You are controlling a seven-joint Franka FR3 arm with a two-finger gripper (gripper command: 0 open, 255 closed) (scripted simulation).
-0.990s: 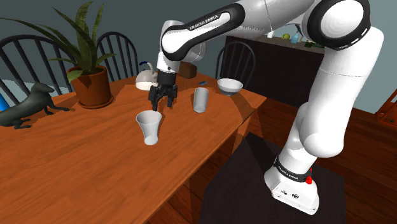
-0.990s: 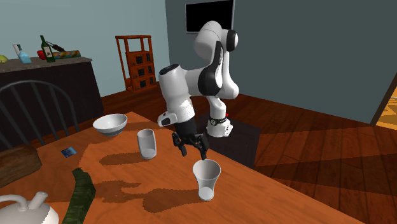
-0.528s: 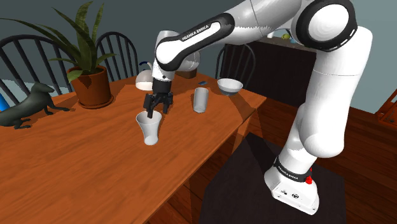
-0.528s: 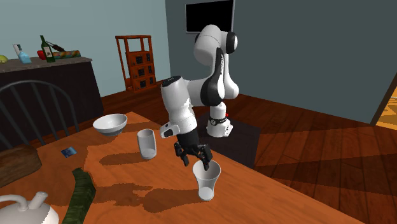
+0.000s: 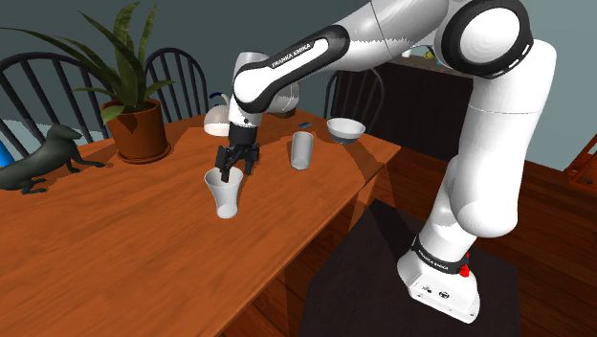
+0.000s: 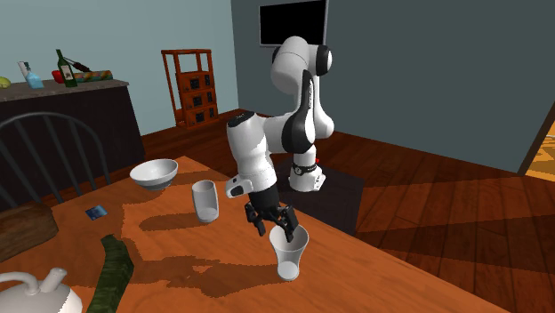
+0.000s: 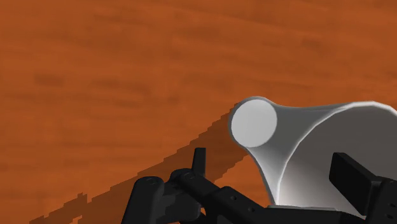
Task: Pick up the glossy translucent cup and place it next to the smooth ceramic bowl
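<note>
A white flared cup (image 5: 224, 194) stands upright on the wooden table (image 5: 134, 258). My gripper (image 5: 232, 173) is open at its rim. In the wrist view the cup (image 7: 299, 146) is seen from above, with one black finger (image 7: 348, 177) inside its mouth and the other outside its wall. From the second exterior view the gripper (image 6: 278, 229) reaches down to the cup (image 6: 290, 253). A plain grey cylindrical cup (image 5: 302, 150) stands farther back, and the white bowl (image 5: 345, 128) sits beyond it near the table's far corner.
A potted plant (image 5: 140, 129), a black animal figure (image 5: 43, 163) and a white teapot (image 5: 220, 117) stand along the table's far side, with chairs behind. The table's edge runs close to the cups on the shoulder view's right. A dark green object (image 6: 111, 271) lies by the teapot.
The gripper has come down and moved to the shoulder view's left, from above and behind the flared cup to its rim. Its fingers stay open. The cups and bowl have not moved.
</note>
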